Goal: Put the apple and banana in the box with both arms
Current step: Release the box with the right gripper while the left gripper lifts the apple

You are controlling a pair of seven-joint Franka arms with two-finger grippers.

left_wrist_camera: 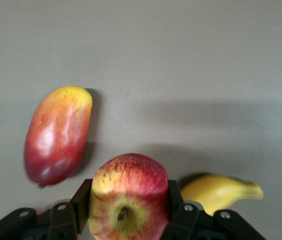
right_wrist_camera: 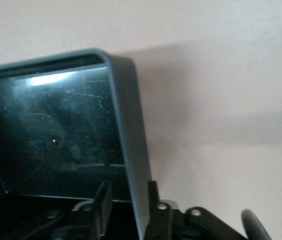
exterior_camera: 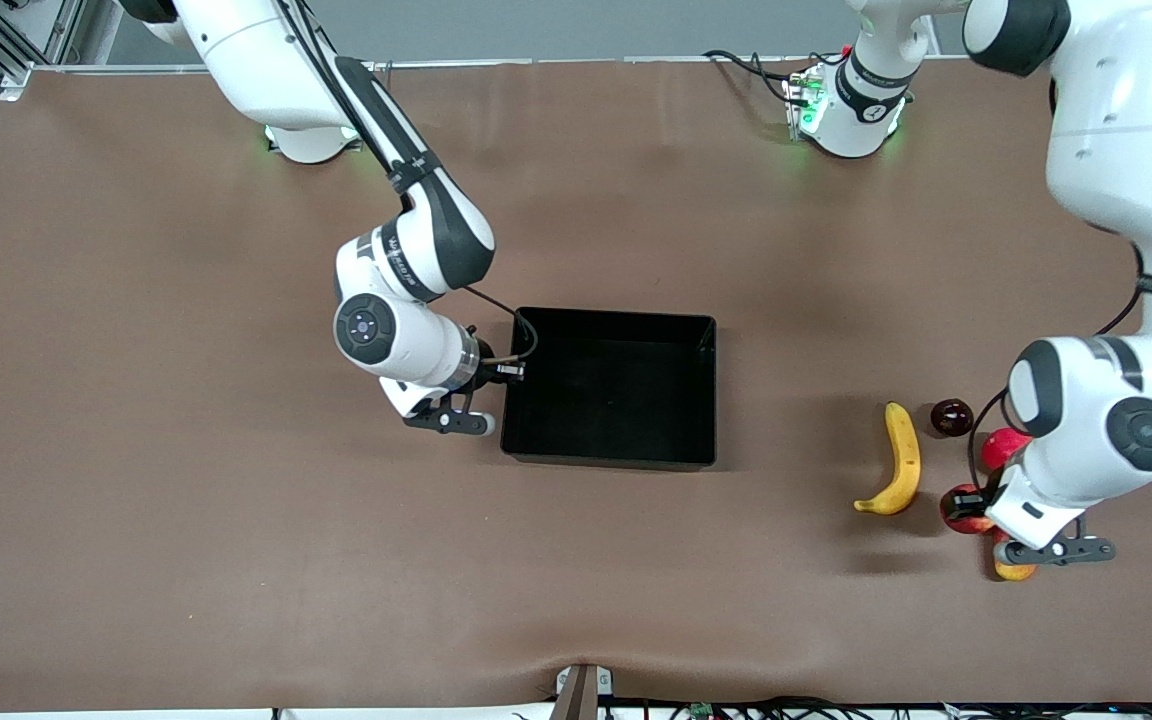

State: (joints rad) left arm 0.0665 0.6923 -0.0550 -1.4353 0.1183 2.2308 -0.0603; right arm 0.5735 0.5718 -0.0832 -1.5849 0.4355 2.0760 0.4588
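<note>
Grasp step: left gripper (left_wrist_camera: 129,210) clenched on apple (left_wrist_camera: 129,196) near table's left-arm end. Right gripper (right_wrist_camera: 127,200) straddles box (right_wrist_camera: 131,150) wall, unclamped. You lift, carry to box next.

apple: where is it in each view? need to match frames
Front view: the apple lies between the banana and the left arm's wrist, partly hidden by that wrist.
Left wrist view: apple sits between the left gripper fingers, which press its sides.
Right wrist view: not in it; only the box wall.
Shared landmark: the banana tip beside the apple.
</note>
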